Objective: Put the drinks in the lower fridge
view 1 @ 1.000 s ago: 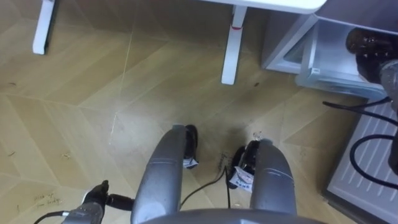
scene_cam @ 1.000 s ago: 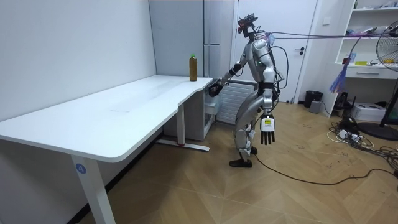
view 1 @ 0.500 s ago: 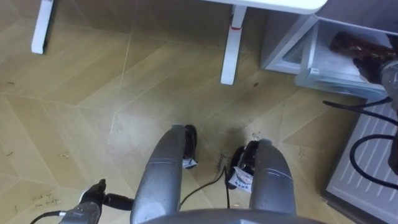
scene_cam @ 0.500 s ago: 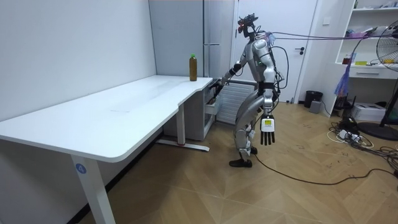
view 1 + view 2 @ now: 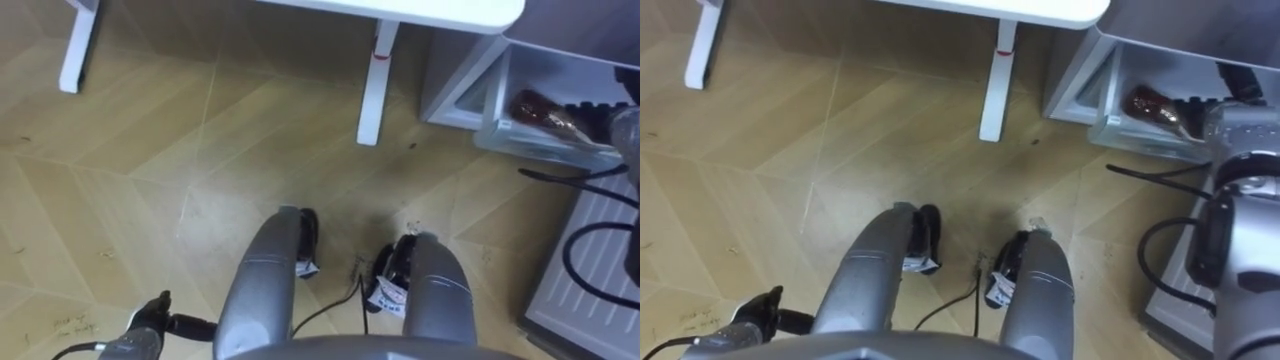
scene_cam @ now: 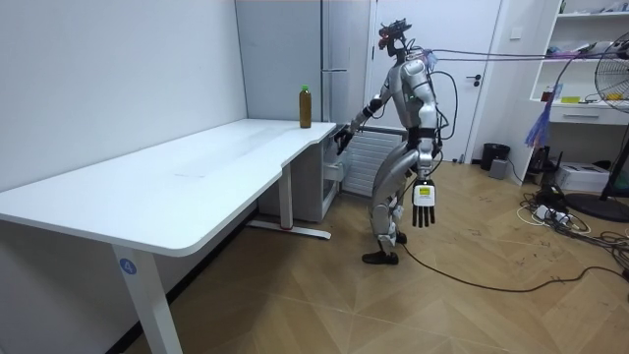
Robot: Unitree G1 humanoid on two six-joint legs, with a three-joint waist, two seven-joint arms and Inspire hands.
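The idle left hand [image 6: 424, 209] hangs by the thigh with fingers straight and apart, clear of everything. Next comes the surface [image 6: 197, 162]. In the room view a green-capped bottle [image 6: 305, 108] stands upright near its far corner, just beside the fridge [image 6: 339, 49], and is not yet put away. The robot stands facing the fridge's low compartment. Its right arm reaches into the drawer [image 5: 1140, 137], where a dark bottle [image 5: 1152, 107] lies slanted, cap end pointing toward the arm. The right hand [image 5: 1195, 112] appears open by the bottle's near end, no longer holding it, though it sits at the edge of sight and is hard to read. The chief risk is nudging the freed bottle as the hand leaves. It would then roll and knock the drawer's wall. If the fingers snag the bottle, pulling back could drag the bottle out over the rim onto the floor. The fingers or wrist may also catch on the drawer's front lip. When the arm rises again it passes close to the green-capped bottle, and a careless sweep could tip that bottle off the surface.
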